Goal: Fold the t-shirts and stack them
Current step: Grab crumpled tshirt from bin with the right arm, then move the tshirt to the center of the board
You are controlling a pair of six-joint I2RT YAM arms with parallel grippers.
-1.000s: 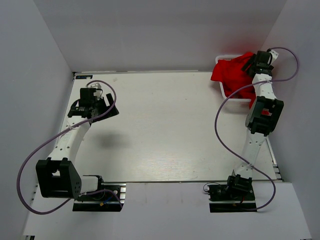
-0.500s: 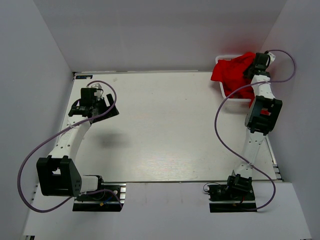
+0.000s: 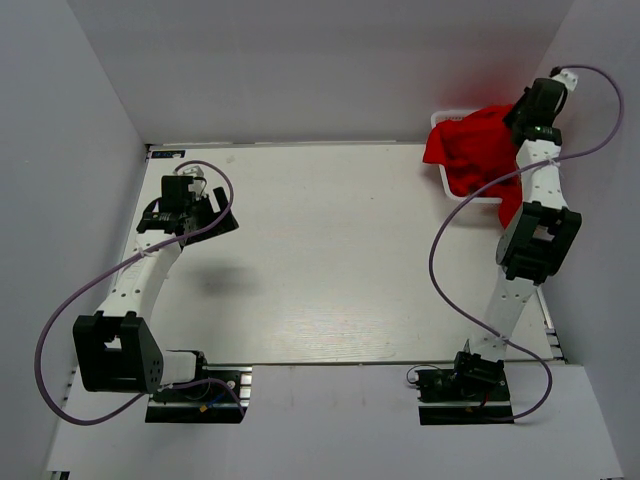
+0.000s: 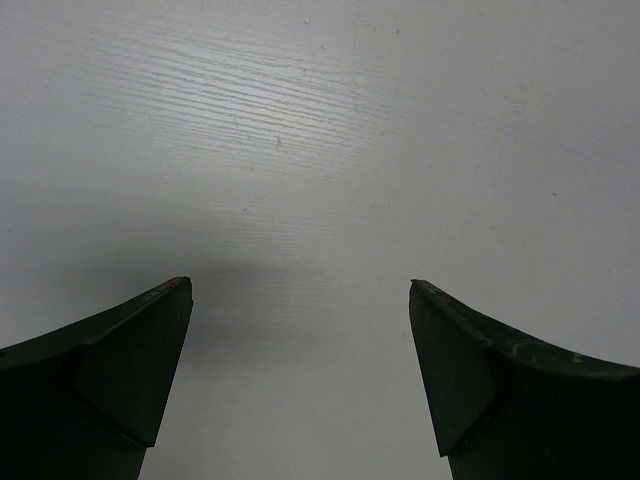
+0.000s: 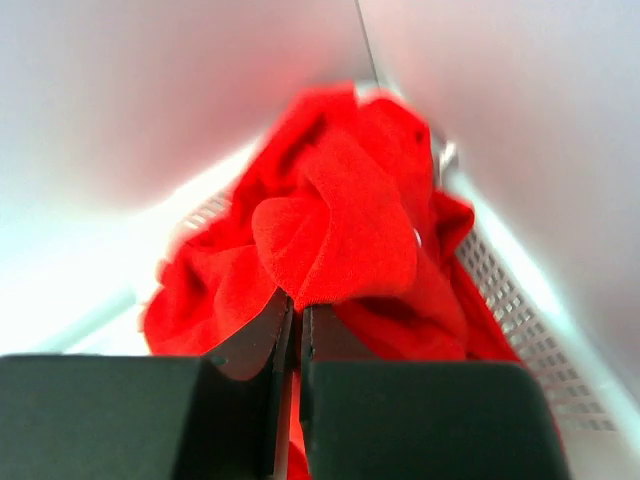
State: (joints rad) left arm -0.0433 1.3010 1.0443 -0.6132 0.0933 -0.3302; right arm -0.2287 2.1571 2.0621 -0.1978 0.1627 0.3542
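We count one table, and no cloth is laid out, folded or stacked on it. We therefore judge the task barely begun, with every fold and the stack itself left to do. Two arms stand at its near edge, the left arm and the right arm. One basket sits at the far right corner and holds the t-shirts in a red heap that spills over its rim. How many are in the heap we cannot tell. The right gripper is high above the basket, its fingers pressed together on a fold of the t-shirts. The left gripper hangs over the table's left side, fingers apart, holding nothing.
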